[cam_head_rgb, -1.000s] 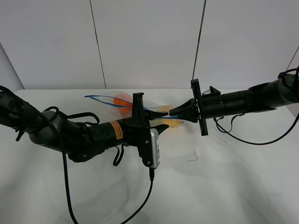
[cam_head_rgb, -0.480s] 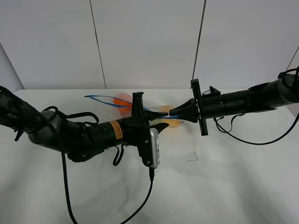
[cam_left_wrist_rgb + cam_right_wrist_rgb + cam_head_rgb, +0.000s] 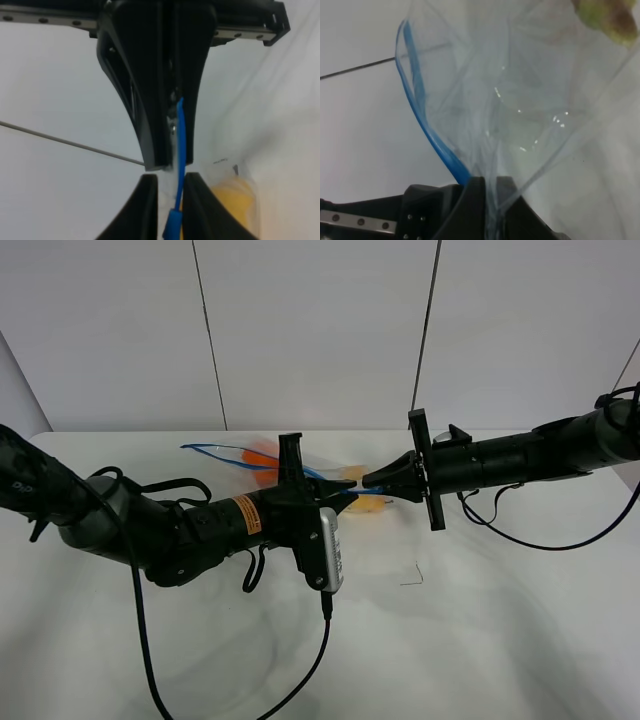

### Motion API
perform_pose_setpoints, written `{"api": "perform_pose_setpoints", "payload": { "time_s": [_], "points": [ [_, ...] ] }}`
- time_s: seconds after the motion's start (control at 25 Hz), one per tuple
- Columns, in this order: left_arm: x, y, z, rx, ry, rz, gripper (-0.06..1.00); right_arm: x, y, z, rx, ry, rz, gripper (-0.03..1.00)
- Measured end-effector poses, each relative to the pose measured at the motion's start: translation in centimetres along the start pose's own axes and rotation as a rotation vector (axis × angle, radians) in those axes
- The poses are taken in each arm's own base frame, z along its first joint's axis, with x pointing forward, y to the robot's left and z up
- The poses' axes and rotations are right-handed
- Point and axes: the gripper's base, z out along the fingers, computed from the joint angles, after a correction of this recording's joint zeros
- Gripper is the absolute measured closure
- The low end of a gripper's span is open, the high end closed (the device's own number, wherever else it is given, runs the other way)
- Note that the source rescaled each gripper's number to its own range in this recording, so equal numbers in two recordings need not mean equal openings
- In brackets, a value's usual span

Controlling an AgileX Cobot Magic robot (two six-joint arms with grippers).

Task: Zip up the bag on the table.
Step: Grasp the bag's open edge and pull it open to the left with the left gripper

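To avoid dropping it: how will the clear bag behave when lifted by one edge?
Probably floppy: the bag creases in folds at the right gripper pinching it. Its film shows glossy highlights, so perhaps slippery. The yellow produce inside would likely shift and drag it down.

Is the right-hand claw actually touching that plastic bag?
Touching. The right wrist view shows the bag, its clear plastic and blue zipper strip, pinched between the right gripper and its shut jaws.
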Motion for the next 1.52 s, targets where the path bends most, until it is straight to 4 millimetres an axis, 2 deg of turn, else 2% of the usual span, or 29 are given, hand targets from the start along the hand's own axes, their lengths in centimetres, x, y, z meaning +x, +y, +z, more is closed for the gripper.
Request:
{"api": "perform_pose_setpoints", "payload": {
  "time_s": [0.2,0.32,0.8,1.12,1.52],
  "points": [
    [0.0,0.0,0.0,0.000,0.000,0.000,0.83,0.0,0.0,0.0,0.000,0.000,0.000,0.97],
    [0.0,0.0,0.0,0.002,0.001,0.000,0.94,0.0,0.0,0.0,-0.001,-0.001,0.000,0.97],
    [0.7,-0.2,-0.5,0.000,0.029,0.014,0.94,0.0,0.0,0.0,-0.002,-0.001,0.001,0.97],
    [4.0,1.1,-1.5,-0.052,0.125,0.001,0.94,-0.2,0.1,0.0,-0.015,-0.021,0.011,0.97],
    [8.9,3.0,-3.7,-0.113,0.264,-0.006,0.94,-0.2,0.2,0.0,-0.019,-0.024,0.015,0.97]
  ]
}}
